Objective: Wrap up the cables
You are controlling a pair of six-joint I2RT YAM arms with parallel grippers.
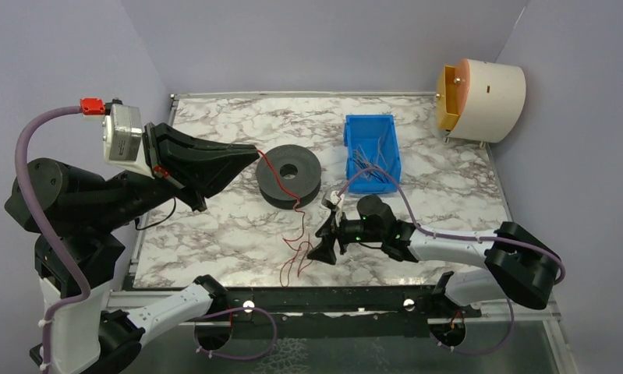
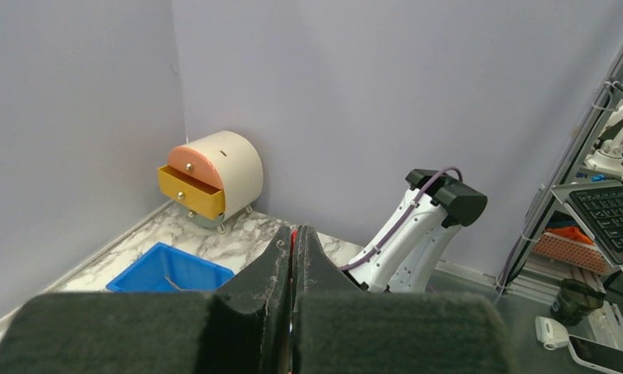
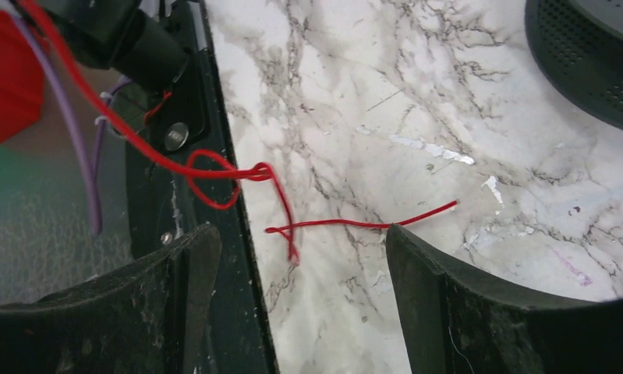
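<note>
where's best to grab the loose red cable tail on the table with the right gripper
Take the straight stretch of the red cable near its free tip, clear of the looped tangle. Come from above with the right gripper straddling it: it lies flat on the table, string-thin.

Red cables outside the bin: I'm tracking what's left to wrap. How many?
1, it seems: the red cable runs from the left tool over the spool to the near edge. The blue bin may hold more.
</note>
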